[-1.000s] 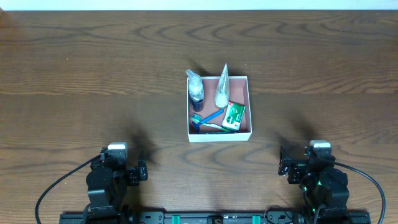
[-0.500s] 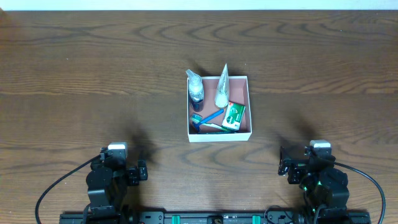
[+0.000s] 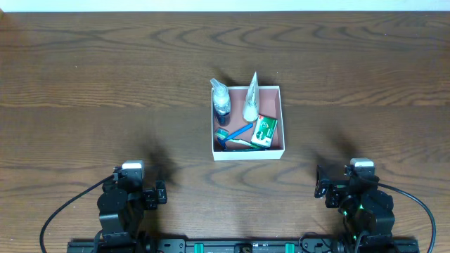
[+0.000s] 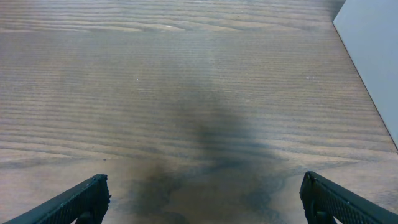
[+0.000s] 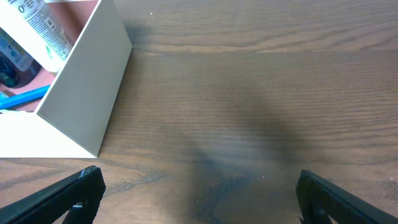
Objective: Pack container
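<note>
only overhead shows the green box [image 3: 264, 132] inside container [image 3: 271, 103].

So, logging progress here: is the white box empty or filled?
Filled, partly. The container holds a clear bottle, a white tube, a small green box and a blue-handled item.

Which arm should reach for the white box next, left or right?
Right, probably. The right gripper sits slightly nearer the container, whose wall shows big in its wrist view; the left gripper is farther off.
</note>
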Available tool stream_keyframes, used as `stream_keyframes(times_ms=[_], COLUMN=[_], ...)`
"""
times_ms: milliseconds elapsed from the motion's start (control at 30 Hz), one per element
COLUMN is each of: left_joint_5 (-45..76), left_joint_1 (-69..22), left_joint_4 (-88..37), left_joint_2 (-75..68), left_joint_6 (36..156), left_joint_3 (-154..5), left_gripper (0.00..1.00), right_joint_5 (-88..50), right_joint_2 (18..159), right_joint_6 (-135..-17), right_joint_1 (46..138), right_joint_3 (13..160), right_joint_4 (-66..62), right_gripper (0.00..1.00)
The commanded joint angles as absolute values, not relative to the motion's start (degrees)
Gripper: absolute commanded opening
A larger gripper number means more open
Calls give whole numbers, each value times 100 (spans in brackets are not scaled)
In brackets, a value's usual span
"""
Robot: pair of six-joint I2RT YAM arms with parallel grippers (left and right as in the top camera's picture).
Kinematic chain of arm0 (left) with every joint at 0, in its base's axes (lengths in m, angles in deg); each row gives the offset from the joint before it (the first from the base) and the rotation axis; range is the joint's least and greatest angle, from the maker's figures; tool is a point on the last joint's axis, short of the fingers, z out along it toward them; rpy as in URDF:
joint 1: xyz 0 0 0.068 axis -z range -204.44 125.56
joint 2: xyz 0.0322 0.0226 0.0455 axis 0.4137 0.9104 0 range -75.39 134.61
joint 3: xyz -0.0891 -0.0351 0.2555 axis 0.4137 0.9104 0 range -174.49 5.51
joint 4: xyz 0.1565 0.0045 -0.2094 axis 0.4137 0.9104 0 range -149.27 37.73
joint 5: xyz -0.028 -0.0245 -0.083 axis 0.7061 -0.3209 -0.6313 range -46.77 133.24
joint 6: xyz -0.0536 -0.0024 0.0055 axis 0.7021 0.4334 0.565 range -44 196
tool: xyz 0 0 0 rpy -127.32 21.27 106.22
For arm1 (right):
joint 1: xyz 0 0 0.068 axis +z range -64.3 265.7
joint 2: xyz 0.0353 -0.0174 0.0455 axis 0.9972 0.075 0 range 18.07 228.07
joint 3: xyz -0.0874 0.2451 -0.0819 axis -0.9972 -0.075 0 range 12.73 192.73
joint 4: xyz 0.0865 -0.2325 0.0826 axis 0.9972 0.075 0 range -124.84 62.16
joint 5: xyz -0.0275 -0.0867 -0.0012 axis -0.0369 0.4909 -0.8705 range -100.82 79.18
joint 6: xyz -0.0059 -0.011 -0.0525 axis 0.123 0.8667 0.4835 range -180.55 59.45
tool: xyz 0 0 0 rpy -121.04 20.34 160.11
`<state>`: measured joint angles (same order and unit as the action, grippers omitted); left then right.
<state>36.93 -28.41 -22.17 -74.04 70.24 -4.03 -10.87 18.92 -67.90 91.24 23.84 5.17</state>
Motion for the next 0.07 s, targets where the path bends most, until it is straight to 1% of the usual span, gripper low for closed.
stream_keyframes(times_ms=[0,33], left_joint_5=[3616,3616], left_joint_1=[-2849,-2849], left_joint_4=[-2210,-2210], left_joint_2=[-7435,-7435], left_joint_6=[7113,7113], left_joint_3=[-350,-350], left_gripper=[98,98], right_joint_5=[-1109,-1109], right_joint_2=[1839,1839], right_joint_6=[-6731,-6731], right_joint_1=[9156,9156], right_joint_3=[2336,2336], right_joint_4=[528,528], right_gripper=[99,99])
